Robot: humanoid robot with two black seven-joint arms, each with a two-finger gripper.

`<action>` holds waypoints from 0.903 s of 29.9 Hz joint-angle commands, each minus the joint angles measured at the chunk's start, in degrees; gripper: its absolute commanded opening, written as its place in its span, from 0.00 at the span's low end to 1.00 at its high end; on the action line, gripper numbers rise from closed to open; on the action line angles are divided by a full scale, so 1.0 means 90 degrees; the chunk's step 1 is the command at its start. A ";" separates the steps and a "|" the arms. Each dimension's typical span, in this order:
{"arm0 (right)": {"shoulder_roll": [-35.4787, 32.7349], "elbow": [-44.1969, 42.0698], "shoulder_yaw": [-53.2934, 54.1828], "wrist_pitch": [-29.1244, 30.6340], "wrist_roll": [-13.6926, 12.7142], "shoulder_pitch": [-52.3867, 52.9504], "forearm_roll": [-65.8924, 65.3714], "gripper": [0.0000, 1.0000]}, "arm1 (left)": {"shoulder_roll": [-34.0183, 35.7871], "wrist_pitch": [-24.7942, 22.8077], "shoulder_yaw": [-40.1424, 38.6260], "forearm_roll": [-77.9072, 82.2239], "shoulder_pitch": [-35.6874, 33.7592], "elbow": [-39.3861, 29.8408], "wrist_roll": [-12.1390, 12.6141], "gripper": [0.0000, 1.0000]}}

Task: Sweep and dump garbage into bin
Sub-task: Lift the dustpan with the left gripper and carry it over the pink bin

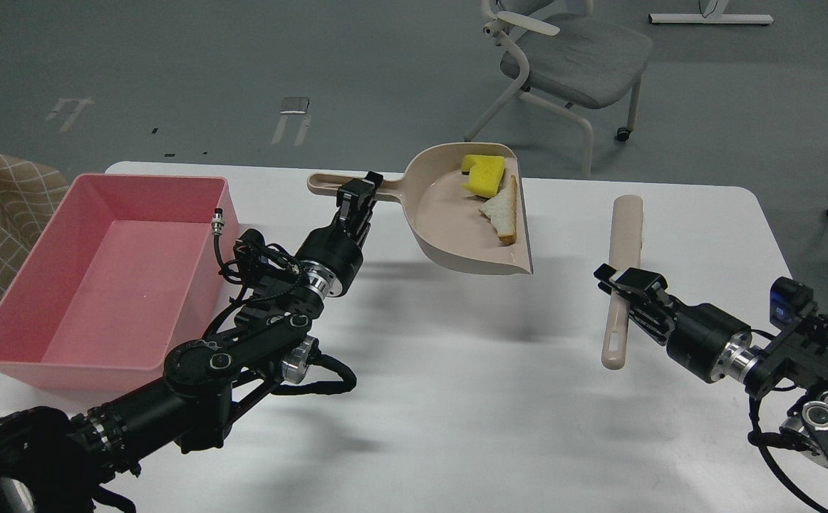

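Garbage (pixel 492 192) in dustpan (pixel 449 235), right of bin (pixel 58 360)

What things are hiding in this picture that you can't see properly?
- Brush bristles: head view, they face away behind the brush's back; only a dark sliver shows.
- Dustpan handle's middle: covered by the left gripper.
- Yellow sponge: its near corner sits behind the bread.
- Pink bin: its near outer wall is partly hidden behind the left arm.
- Right gripper: its grip on the brush is dark and hard to read.

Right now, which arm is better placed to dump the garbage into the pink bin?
Left. Its gripper holds the dustpan carrying the sponge and bread, beside the bin. The right gripper holds the brush, farther away.
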 commanded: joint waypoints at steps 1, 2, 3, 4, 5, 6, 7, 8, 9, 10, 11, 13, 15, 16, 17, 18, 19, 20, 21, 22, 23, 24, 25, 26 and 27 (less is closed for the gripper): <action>-0.0091 -0.0001 0.0035 0.0000 0.0018 0.0163 0.0142 0.25 | 0.0109 -0.0028 0.0001 -0.0159 -0.0124 -0.0008 0.0009 0.00; -0.0140 -0.0010 0.0035 0.0000 0.0018 0.0212 0.0162 0.25 | 0.0129 -0.0037 0.0001 -0.0227 -0.0182 -0.0008 0.0009 0.00; -0.0150 -0.0020 0.0035 0.0000 0.0018 0.0241 0.0182 0.25 | 0.0139 -0.0038 0.0001 -0.0247 -0.0211 -0.0008 0.0029 0.00; -0.0150 -0.0030 0.0035 0.0000 0.0018 0.0280 0.0182 0.25 | 0.0168 -0.0057 0.0001 -0.0305 -0.0279 -0.0008 0.0077 0.00; -0.0160 -0.0020 0.0035 0.0000 0.0018 0.0281 0.0182 0.25 | 0.0188 -0.0067 -0.0009 -0.0344 -0.0319 -0.0008 0.0097 0.00; -0.0160 -0.0020 0.0035 0.0000 0.0018 0.0290 0.0182 0.25 | 0.0197 -0.0077 -0.0009 -0.0403 -0.0348 -0.0008 0.0107 0.00; -0.0160 -0.0030 0.0035 0.0000 0.0028 0.0290 0.0182 0.25 | 0.0236 -0.0077 -0.0028 -0.0519 -0.0387 -0.0008 0.0107 0.00; -0.0160 -0.0030 0.0035 0.0000 0.0028 0.0290 0.0182 0.25 | 0.0246 -0.0086 -0.0058 -0.0598 -0.0397 -0.0008 0.0107 0.00; -0.0160 -0.0040 0.0035 0.0000 0.0028 0.0290 0.0182 0.25 | 0.0256 -0.0106 -0.0077 -0.0608 -0.0407 -0.0008 0.0107 0.00; -0.0160 -0.0040 0.0035 0.0000 0.0028 0.0290 0.0182 0.25 | 0.0304 -0.0164 -0.0087 -0.0618 -0.0426 -0.0008 0.0107 0.00; -0.0150 -0.0040 0.0035 0.0000 0.0028 0.0290 0.0182 0.25 | 0.0363 -0.0213 -0.0107 -0.0637 -0.0436 -0.0008 0.0107 0.00; -0.0150 -0.0049 0.0035 0.0000 0.0018 0.0290 0.0182 0.25 | 0.0431 -0.0262 -0.0184 -0.0637 -0.0436 -0.0018 0.0107 0.00; -0.0150 -0.0049 0.0035 0.0000 0.0028 0.0290 0.0182 0.25 | 0.0578 -0.0418 -0.0321 -0.0647 -0.0427 -0.0096 0.0107 0.00; -0.0150 -0.0059 0.0035 0.0000 0.0018 0.0290 0.0182 0.25 | 0.0694 -0.0544 -0.0409 -0.0647 -0.0407 -0.0183 0.0107 0.00; -0.0150 -0.0069 0.0035 0.0000 0.0028 0.0290 0.0182 0.25 | 0.0821 -0.0603 -0.0487 -0.0647 -0.0368 -0.0242 0.0107 0.00; -0.0150 -0.0069 0.0035 0.0000 0.0028 0.0290 0.0182 0.25 | 0.0871 -0.0623 -0.0517 -0.0647 -0.0349 -0.0271 0.0107 0.00; -0.0150 -0.0069 0.0035 0.0000 0.0028 0.0290 0.0182 0.25 | 0.0920 -0.0633 -0.0536 -0.0647 -0.0329 -0.0291 0.0107 0.00; -0.0150 -0.0069 0.0035 0.0000 0.0018 0.0290 0.0182 0.25 | 0.0959 -0.0633 -0.0536 -0.0647 -0.0319 -0.0320 0.0107 0.00; -0.0140 -0.0069 0.0035 0.0000 0.0018 0.0290 0.0172 0.27 | 0.1037 -0.0633 -0.0536 -0.0647 -0.0280 -0.0369 0.0107 0.00; -0.0130 -0.0069 0.0035 0.0000 0.0018 0.0290 0.0172 0.28 | 0.1134 -0.0643 -0.0536 -0.0647 -0.0232 -0.0437 0.0097 0.00; -0.0130 -0.0069 0.0035 0.0000 0.0018 0.0290 0.0172 0.28 | 0.1251 -0.0643 -0.0546 -0.0647 -0.0212 -0.0544 0.0097 0.00; -0.0130 -0.0079 0.0035 0.0000 0.0018 0.0300 0.0172 0.28 | 0.1320 -0.0643 -0.0546 -0.0647 -0.0212 -0.0613 0.0097 0.00; -0.0130 -0.0079 0.0035 0.0000 0.0018 0.0310 0.0172 0.28 | 0.1388 -0.0643 -0.0546 -0.0647 -0.0202 -0.0681 0.0097 0.00; -0.0140 -0.0079 0.0035 0.0000 0.0018 0.0320 0.0172 0.28 | 0.1447 -0.0643 -0.0546 -0.0647 -0.0202 -0.0750 0.0097 0.00; -0.0140 -0.0079 0.0026 0.0000 0.0018 0.0358 0.0172 0.28 | 0.1534 -0.0662 -0.0546 -0.0647 -0.0202 -0.0866 0.0097 0.00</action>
